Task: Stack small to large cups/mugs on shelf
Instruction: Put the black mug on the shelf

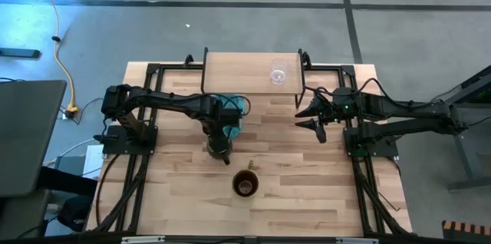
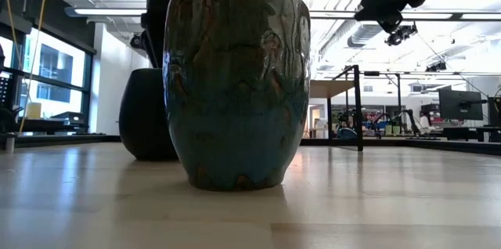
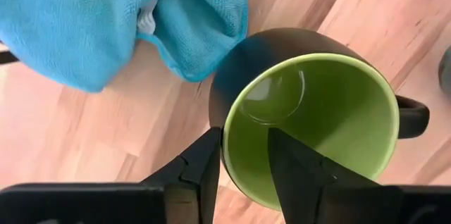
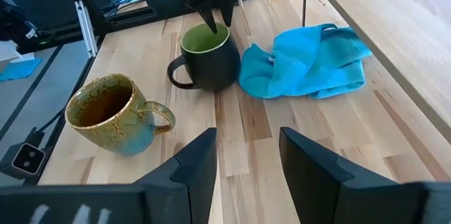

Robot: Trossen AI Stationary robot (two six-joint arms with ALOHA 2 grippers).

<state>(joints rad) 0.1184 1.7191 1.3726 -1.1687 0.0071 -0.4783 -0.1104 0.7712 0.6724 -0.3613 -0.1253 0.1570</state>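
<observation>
Tabletop (image 4: pixel 296 132): green-lined mug's (image 3: pixel 310 122) rim sits between left gripper's (image 3: pixel 244 164) fingers.

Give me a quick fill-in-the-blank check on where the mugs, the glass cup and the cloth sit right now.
1. The clear glass cup stands on the ____.
2. The left gripper has one finger inside and one outside the rim of the dark mug whose inside is ____.
3. Beside that mug lies a cloth coloured ____.
4. The brown mug stands on the ____, away from both grippers.

Missing words: shelf; green; teal; table
</observation>
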